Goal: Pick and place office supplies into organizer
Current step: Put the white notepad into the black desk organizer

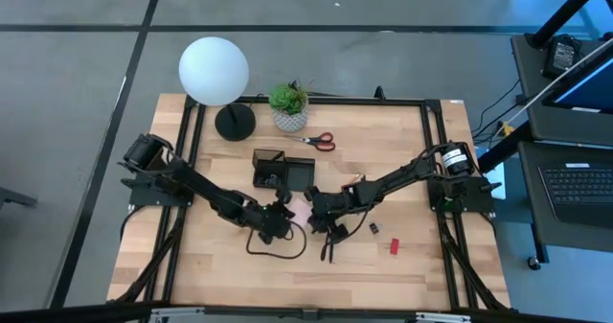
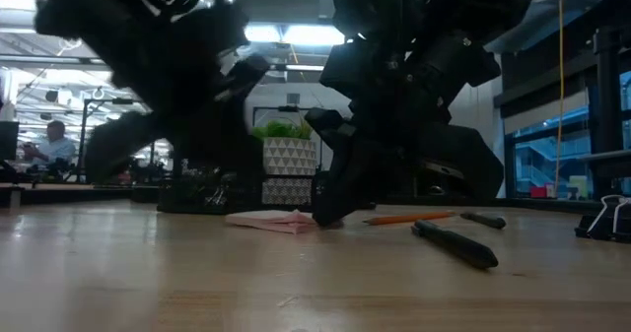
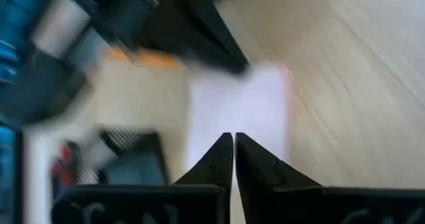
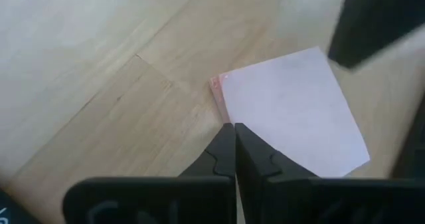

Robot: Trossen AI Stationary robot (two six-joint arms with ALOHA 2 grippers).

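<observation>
The pink sticky-note pad [image 1: 298,213] lies flat on the wooden table, and both grippers meet at it. My right gripper [image 4: 234,126] is shut, its tips at the pad's [image 4: 292,111] edge near a corner. My left gripper [image 3: 234,136] is also shut and points at the pad [image 3: 242,104] from the opposite side. The black organizer [image 1: 283,173] stands just beyond them toward the far edge. A black pen [image 2: 454,243], an orange pencil [image 2: 409,217] and a black clip [image 2: 603,219] lie to the right. My right gripper touches the pad's edge [image 4: 222,108] near one corner with its shut fingertips [image 2: 330,209], slanting down from the table's right. The pad lies on the table [image 2: 276,221]. My left gripper has its shut tips over the pad's opposite edge [image 3: 212,127]; whether they touch it cannot be told.
Red-handled scissors [image 1: 321,141], a potted plant [image 1: 289,105] and a globe lamp [image 1: 215,71] with a round black base [image 1: 235,122] stand toward the far edge. A small red block [image 1: 394,246] and a tiny clip [image 1: 374,229] lie to the near right. A black cable [image 1: 278,248] loops near the pad.
</observation>
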